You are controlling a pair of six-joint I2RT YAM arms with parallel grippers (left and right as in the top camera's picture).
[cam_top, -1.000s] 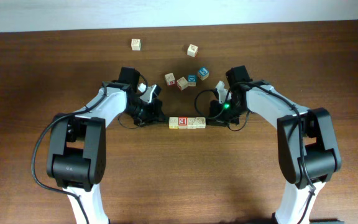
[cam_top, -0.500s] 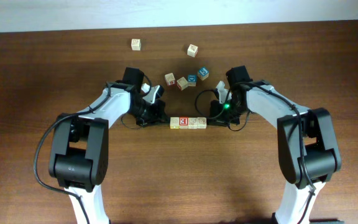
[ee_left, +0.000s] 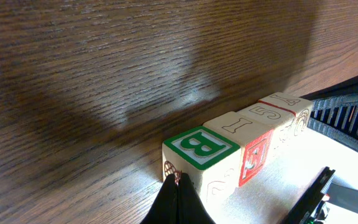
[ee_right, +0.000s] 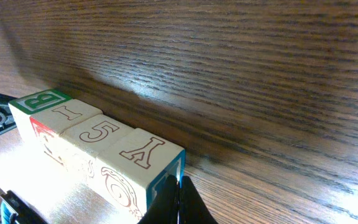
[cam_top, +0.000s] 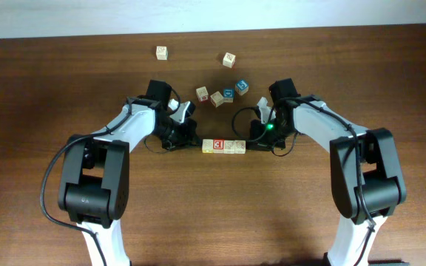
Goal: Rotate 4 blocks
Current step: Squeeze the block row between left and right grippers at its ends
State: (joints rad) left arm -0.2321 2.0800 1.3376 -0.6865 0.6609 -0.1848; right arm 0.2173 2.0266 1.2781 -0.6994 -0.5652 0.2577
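Centrally on a dark wooden bench (cam_top: 43,81), a straight row of four blocks (cam_top: 223,145), side against side, running left to right. Seen close from the wrist cameras, top faces in order from the left end: B block (ee_left: 201,148) with a green frame, I block (ee_left: 240,126) with a red side face, 5 block (ee_right: 98,132), Y block (ee_right: 143,151) with a blue-edged end face. At the B end, left fingers (ee_left: 178,200) pinched fully together, holding nothing, tip at the block's end face. At the Y end, right fingers (ee_right: 179,204) likewise pinched together and empty, tip at the blue-edged face. Contact at either tip impossible to confirm. Further back on the bench, six loose cubes (cam_top: 217,98), well apart from the row.
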